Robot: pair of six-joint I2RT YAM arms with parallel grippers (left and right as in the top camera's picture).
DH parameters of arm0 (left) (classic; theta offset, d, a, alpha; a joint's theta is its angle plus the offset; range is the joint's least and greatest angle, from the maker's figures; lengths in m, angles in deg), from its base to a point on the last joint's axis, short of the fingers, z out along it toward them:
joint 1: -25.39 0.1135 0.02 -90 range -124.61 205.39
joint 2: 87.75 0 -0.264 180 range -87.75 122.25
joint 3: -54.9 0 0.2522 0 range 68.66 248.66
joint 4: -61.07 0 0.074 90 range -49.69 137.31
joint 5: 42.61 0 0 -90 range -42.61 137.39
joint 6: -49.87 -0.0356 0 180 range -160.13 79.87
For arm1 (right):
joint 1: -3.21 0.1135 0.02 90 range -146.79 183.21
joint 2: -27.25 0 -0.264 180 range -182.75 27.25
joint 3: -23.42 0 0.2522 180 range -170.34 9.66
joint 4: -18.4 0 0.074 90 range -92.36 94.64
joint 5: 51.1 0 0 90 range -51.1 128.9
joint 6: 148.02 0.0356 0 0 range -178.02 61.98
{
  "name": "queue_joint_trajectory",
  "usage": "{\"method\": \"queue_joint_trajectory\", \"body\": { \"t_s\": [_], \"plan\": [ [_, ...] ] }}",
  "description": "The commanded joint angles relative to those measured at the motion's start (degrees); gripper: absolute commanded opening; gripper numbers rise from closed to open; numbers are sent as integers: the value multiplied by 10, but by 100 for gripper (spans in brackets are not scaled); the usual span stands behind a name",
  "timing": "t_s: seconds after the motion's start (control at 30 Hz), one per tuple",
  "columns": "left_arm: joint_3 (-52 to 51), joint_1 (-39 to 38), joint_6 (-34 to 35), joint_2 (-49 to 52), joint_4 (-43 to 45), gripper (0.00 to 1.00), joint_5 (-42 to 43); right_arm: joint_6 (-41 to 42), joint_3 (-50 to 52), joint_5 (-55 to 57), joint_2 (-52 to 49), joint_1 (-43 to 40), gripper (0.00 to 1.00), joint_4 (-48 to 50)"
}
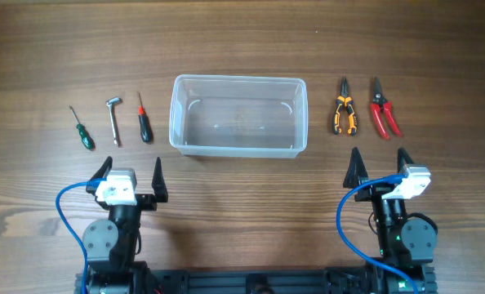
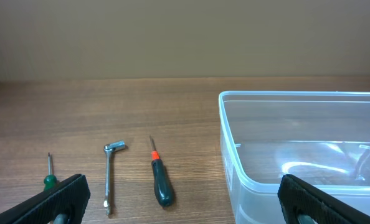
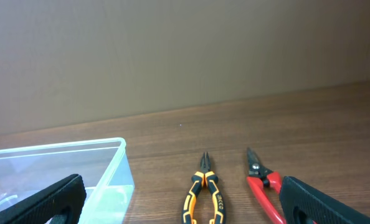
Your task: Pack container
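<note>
the container (image 1: 175,114) is sitting upright in the middle of the wooden table (image 1: 242,41), open side up. to its left, a green screwdriver (image 1: 82,129), an angled metal wrench (image 1: 114,118) and a black-handled screwdriver (image 1: 144,121) are lying in a row, apart from each other. to its right, orange-and-black pliers (image 1: 345,110) and red snips (image 1: 384,110) are lying near each other. the left gripper (image 1: 132,163) is hanging on the near side of the left tools, fingers (image 1: 158,178) spread wide, gripping nothing. the right gripper (image 1: 380,155) is hanging on the near side of the pliers and snips, likewise spread wide and gripping nothing.
</note>
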Motion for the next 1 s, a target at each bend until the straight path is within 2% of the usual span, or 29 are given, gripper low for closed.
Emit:
{"method": "queue_joint_trajectory", "body": {
  "t_s": [0.0,0.3,0.43,0.67,0.83,0.9,0.97],
  "plan": [
    [-4,5,-7,-5,2,100,9,6,1,10,7,-3,100,2],
    [-4,5,-7,-5,2,100,9,5,1,12,7,-3,100,2],
    [-4,5,-7,-5,2,100,9,45,0,-66,7,-3,100,19],
    [-4,5,-7,-5,2,100,9,79,-40,-66,-16,-3,100,66],
    [-4,5,-7,-5,2,100,9,30,-185,-66,-172,-3,100,49],
    [-4,5,-7,-5,2,100,9,4,-291,-73,-276,-3,100,-9],
    [-4,5,-7,-5,2,100,9,-12,-420,-82,-392,-3,100,-111]
  ]
}}
